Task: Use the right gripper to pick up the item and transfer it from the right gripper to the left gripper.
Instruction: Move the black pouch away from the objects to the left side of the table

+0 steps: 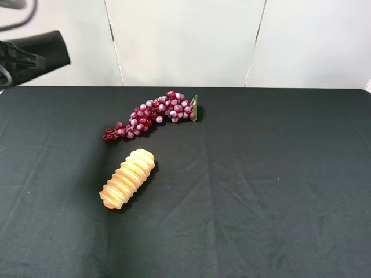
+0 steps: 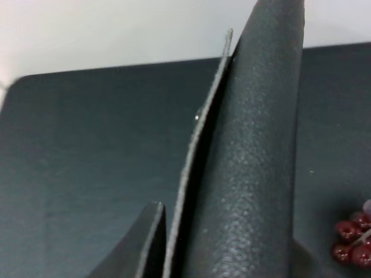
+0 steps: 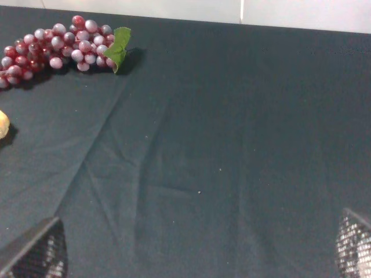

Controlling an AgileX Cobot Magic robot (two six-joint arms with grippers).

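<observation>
The black leather-like pouch (image 2: pixel 249 174) is held up off the table at the far left of the scene, above the cloth's far left corner. It is pinched in the left gripper (image 2: pixel 174 263), whose jaws are pressed together on it. Its grained face and thin edge fill the left wrist view. The right gripper (image 3: pixel 194 249) hangs over the black tablecloth (image 1: pixel 261 202) on the right, fingers spread wide and holding nothing. Left of centre lie a red grape bunch (image 1: pixel 152 114), farther back, and a ridged yellow-orange bread piece (image 1: pixel 128 178), nearer, the two apart.
</observation>
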